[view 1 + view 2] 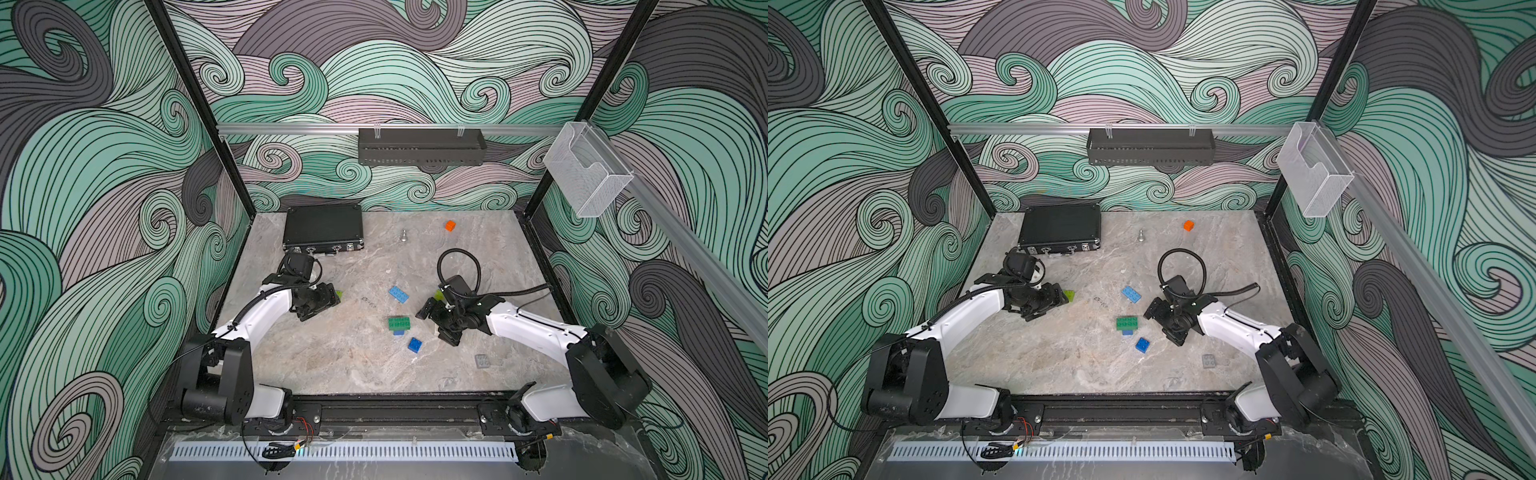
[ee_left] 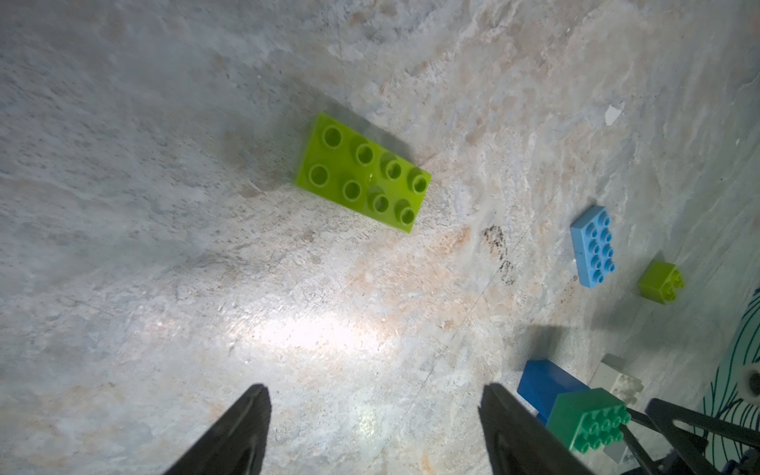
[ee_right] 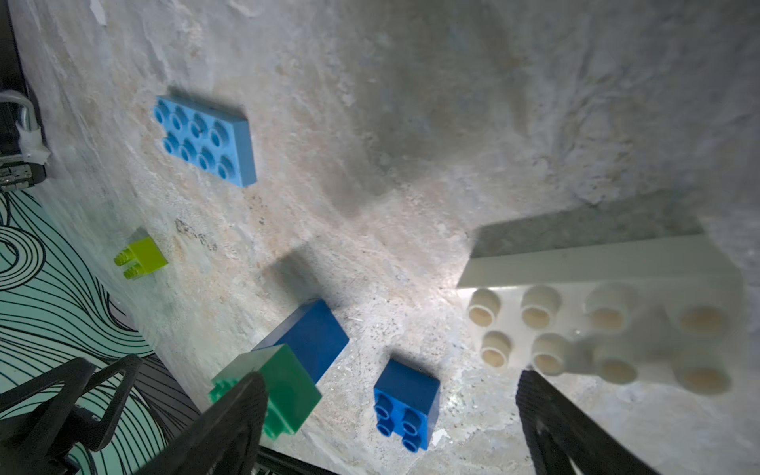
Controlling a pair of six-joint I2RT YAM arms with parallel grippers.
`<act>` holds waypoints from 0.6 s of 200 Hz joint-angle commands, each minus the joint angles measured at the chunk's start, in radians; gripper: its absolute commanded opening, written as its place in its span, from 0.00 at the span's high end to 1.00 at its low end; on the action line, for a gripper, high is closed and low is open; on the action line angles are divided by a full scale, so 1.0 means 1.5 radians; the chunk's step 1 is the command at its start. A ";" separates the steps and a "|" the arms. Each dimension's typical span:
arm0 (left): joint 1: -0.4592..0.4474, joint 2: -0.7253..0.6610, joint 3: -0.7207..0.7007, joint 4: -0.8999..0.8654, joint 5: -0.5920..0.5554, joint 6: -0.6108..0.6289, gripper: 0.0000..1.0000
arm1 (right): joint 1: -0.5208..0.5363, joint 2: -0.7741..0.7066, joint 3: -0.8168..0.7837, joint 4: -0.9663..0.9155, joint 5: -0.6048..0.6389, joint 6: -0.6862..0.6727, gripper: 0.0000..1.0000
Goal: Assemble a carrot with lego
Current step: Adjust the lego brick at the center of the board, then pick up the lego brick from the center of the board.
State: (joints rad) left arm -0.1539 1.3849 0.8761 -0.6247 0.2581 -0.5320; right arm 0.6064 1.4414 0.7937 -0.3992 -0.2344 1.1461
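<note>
**Both claws released and empty; bricks loose on the table**

Your left gripper (image 2: pixel 378 415) is released. In its wrist view the two fingers (image 2: pixel 246 427) stand apart with only bare marble table (image 1: pixel 332 365) between them. The lime plate (image 2: pixel 364 172) lies flat ahead of them, studs up, and nothing touches it. In a top view only its corner shows past the claw.

Your right gripper (image 3: pixel 392 380) is spread wide too and grasps nothing. In its wrist view the small dark blue brick (image 3: pixel 405 405) shows in the gap between the fingers, resting on the table. In both top views it lies just beside the claw, toward the front edge. The white brick (image 3: pixel 596 320), with eight studs, lies close by one finger, blurred by nearness.

All you have of the carrot is a dark green brick (image 1: pixel 399 322) touching another dark blue brick (image 3: pixel 312 333). The pair sits mid-table between your two claws, nearer the right one. One right finger overlaps the green brick in the wrist view, and you cannot tell whether it touches.

The light blue plate (image 1: pixel 398 294) lies flat just beyond that pair, apart from it. The small lime brick (image 3: pixel 140 257) stands studs up, alone. The grey plate (image 1: pixel 482 360) sits near your right arm, toward the front.

Well apart at the back are an orange brick (image 1: pixel 450 225), a small metal piece (image 1: pixel 403 235) and a closed black case (image 1: pixel 323 227).
</note>
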 commanded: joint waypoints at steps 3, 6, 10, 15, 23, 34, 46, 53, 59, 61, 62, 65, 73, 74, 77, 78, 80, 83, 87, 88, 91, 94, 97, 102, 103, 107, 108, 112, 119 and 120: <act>-0.005 0.005 0.016 0.002 -0.007 0.003 0.19 | -0.004 0.025 0.106 -0.191 0.051 -0.149 0.06; -0.006 0.005 0.016 0.001 -0.007 0.003 0.19 | -0.003 0.028 0.116 -0.213 0.061 -0.163 0.06; -0.005 0.006 0.016 0.003 -0.006 0.003 0.19 | -0.003 0.032 0.126 -0.239 0.074 -0.181 0.06; -0.005 0.006 0.016 0.003 -0.005 0.003 0.19 | -0.003 0.036 0.135 -0.261 0.088 -0.200 0.07; -0.005 0.008 0.016 0.005 -0.004 0.002 0.19 | -0.003 0.044 0.145 -0.291 0.111 -0.225 0.07; -0.006 0.010 0.018 0.007 0.000 0.004 0.19 | -0.004 0.053 0.147 -0.311 0.131 -0.245 0.07; -0.006 0.011 0.018 0.006 0.003 0.006 0.19 | -0.006 0.060 0.138 -0.311 0.141 -0.256 0.07; -0.006 0.010 0.018 0.007 0.007 0.008 0.19 | -0.006 0.066 0.135 -0.310 0.144 -0.262 0.06; -0.006 0.009 0.017 0.007 0.010 0.011 0.18 | -0.006 0.073 0.133 -0.310 0.148 -0.263 0.05; -0.007 0.009 0.017 0.007 0.011 0.012 0.18 | -0.006 0.075 0.133 -0.309 0.148 -0.264 0.04; -0.006 0.008 0.018 0.008 0.012 0.013 0.18 | -0.006 0.077 0.132 -0.309 0.148 -0.265 0.04; -0.006 0.007 0.017 0.009 0.014 0.014 0.17 | -0.006 0.080 0.131 -0.307 0.148 -0.267 0.03; -0.007 0.003 0.015 0.013 0.020 0.018 0.17 | -0.007 0.088 0.129 -0.301 0.150 -0.273 0.03; -0.007 0.003 0.014 0.014 0.021 0.019 0.17 | -0.007 0.089 0.129 -0.300 0.150 -0.273 0.03; -0.007 0.001 0.013 0.015 0.024 0.021 0.16 | -0.007 0.092 0.128 -0.297 0.150 -0.276 0.03; -0.007 0.001 0.013 0.016 0.024 0.020 0.16 | -0.007 0.092 0.128 -0.296 0.151 -0.277 0.03; -0.007 0.000 0.012 0.016 0.026 0.022 0.16 | -0.006 0.094 0.127 -0.293 0.152 -0.279 0.03; -0.007 0.000 0.012 0.017 0.028 0.023 0.16 | -0.007 0.097 0.127 -0.292 0.153 -0.282 0.03; -0.007 -0.001 0.012 0.019 0.031 0.025 0.16 | -0.007 0.102 0.128 -0.290 0.156 -0.284 0.03; -0.007 -0.002 0.012 0.019 0.032 0.025 0.16 | -0.007 0.103 0.128 -0.290 0.156 -0.285 0.03; -0.007 -0.002 0.012 0.020 0.035 0.027 0.16 | -0.007 0.106 0.129 -0.290 0.158 -0.288 0.03; -0.007 -0.002 0.013 0.020 0.037 0.028 0.16 | -0.007 0.108 0.130 -0.289 0.161 -0.290 0.03; -0.007 -0.001 0.013 0.021 0.039 0.028 0.16 | -0.007 0.112 0.132 -0.288 0.163 -0.293 0.02; -0.007 -0.001 0.013 0.021 0.040 0.028 0.16 | -0.007 0.117 0.134 -0.289 0.166 -0.296 0.03; -0.007 -0.001 0.013 0.021 0.040 0.029 0.16 | -0.007 0.118 0.135 -0.288 0.167 -0.296 0.03; -0.008 -0.001 0.013 0.022 0.041 0.029 0.16 | -0.008 0.122 0.136 -0.288 0.169 -0.298 0.03; -0.008 0.000 0.013 0.022 0.041 0.029 0.16 | -0.008 0.123 0.136 -0.288 0.169 -0.299 0.03; -0.008 0.000 0.013 0.022 0.043 0.028 0.16 | -0.010 0.127 0.138 -0.288 0.170 -0.300 0.04; -0.008 0.001 0.012 0.023 0.044 0.027 0.16 | -0.011 0.132 0.140 -0.286 0.171 -0.303 0.05; -0.007 0.001 0.012 0.024 0.045 0.027 0.16 | -0.011 0.133 0.140 -0.285 0.171 -0.303 0.05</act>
State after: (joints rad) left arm -0.1543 1.3861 0.8761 -0.6044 0.2951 -0.5083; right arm 0.6006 1.6188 0.9863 -0.8059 -0.0235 0.7364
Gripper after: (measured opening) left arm 0.838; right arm 0.967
